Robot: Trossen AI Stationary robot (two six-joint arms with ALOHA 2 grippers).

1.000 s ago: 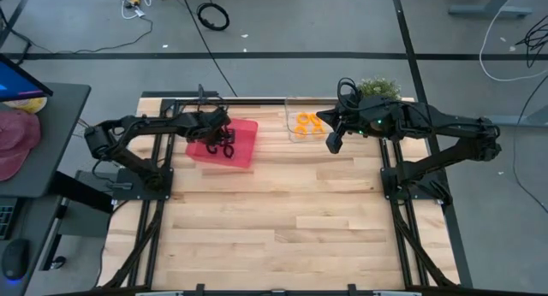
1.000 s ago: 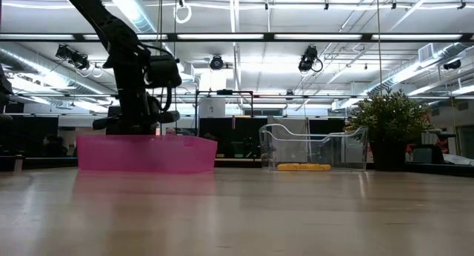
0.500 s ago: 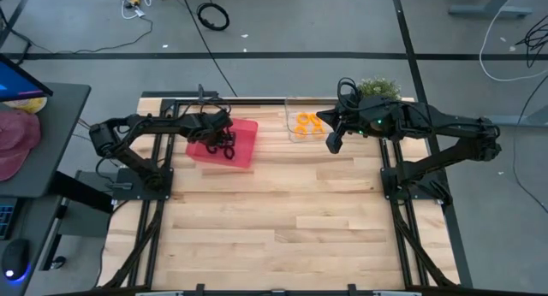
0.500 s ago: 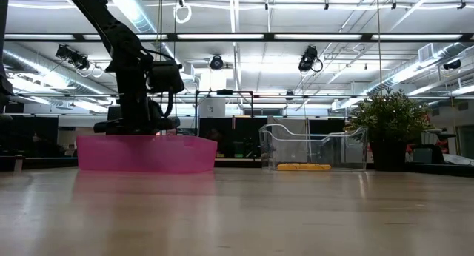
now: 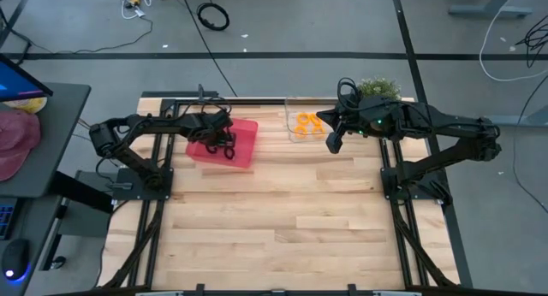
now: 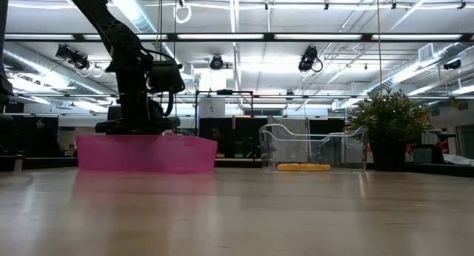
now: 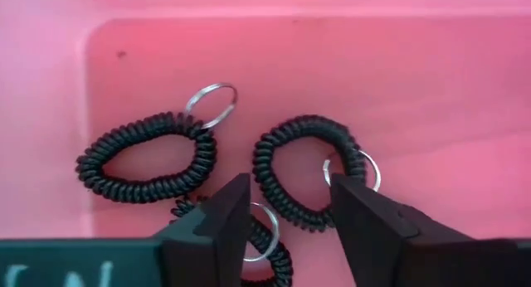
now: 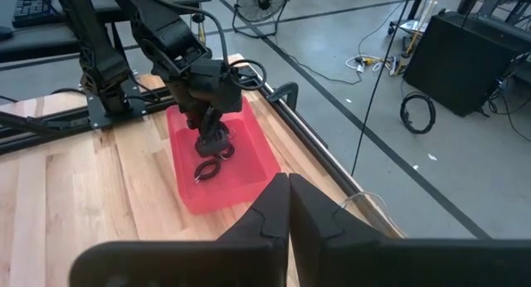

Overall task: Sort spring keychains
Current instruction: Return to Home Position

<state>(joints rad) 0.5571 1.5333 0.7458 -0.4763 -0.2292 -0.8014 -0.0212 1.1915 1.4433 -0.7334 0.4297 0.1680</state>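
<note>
Three black spring keychains (image 7: pixel 145 158) with silver rings lie on the floor of the pink tray (image 5: pixel 244 150) at the table's far left. My left gripper (image 7: pixel 290 200) points down into the tray, open. Its fingers stand on either side of one black keychain (image 7: pixel 299 167); whether they touch it, I cannot tell. Orange spring keychains (image 5: pixel 304 122) lie in the clear bin (image 6: pixel 311 149) at the far middle. My right gripper (image 8: pixel 288 192) is shut and holds nothing, raised beside the clear bin's right side (image 5: pixel 332 142).
A potted plant (image 5: pixel 378 87) stands at the far right, behind my right arm. The near half of the wooden table (image 5: pixel 274 227) is bare. The low view shows the pink tray's wall (image 6: pixel 148 154) hiding my left fingertips.
My left wrist has rolled a little over the pink tray, staying in place. The tray, the clear bin and my right arm have kept still.
</note>
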